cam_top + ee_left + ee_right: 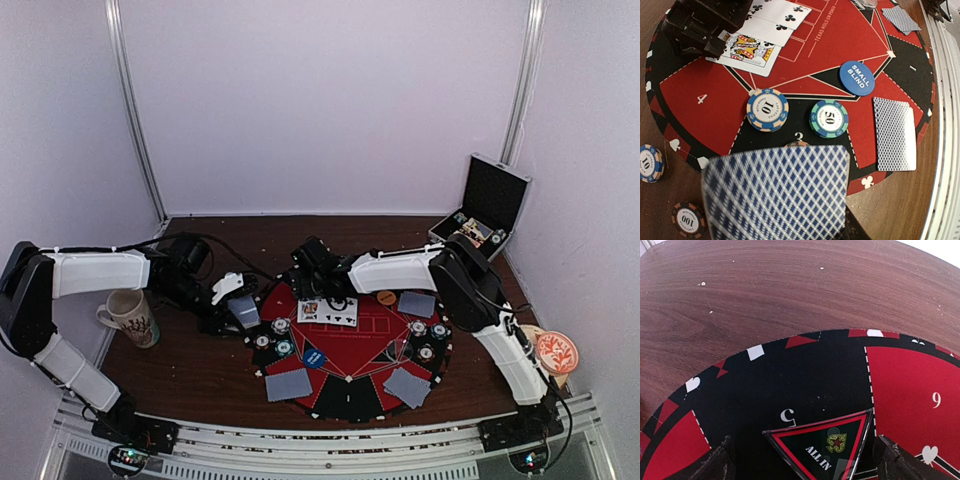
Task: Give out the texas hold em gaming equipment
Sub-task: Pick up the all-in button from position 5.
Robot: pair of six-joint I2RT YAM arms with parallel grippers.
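Observation:
A round red and black poker mat (360, 330) lies mid-table. My left gripper (234, 300) is shut on a blue-diamond-backed card (775, 195) and holds it above the mat's left edge; the card hides the fingers. Below it are a blue 10 chip (767, 109), a green 50 chip (829, 118), the blue small blind disc (857, 78) and a face-down card (895, 133). My right gripper (805, 467) is open and empty over the mat's far edge, above a triangular ALL IN marker (825, 445). Face-up cards (328, 311) lie just in front of it.
Two chips (650, 162) lie off the mat on the wood. An orange disc (386, 297), more chips (426, 340) and face-down cards (407, 387) sit on the mat. A patterned mug (132, 318) stands left, an open black case (480, 210) back right.

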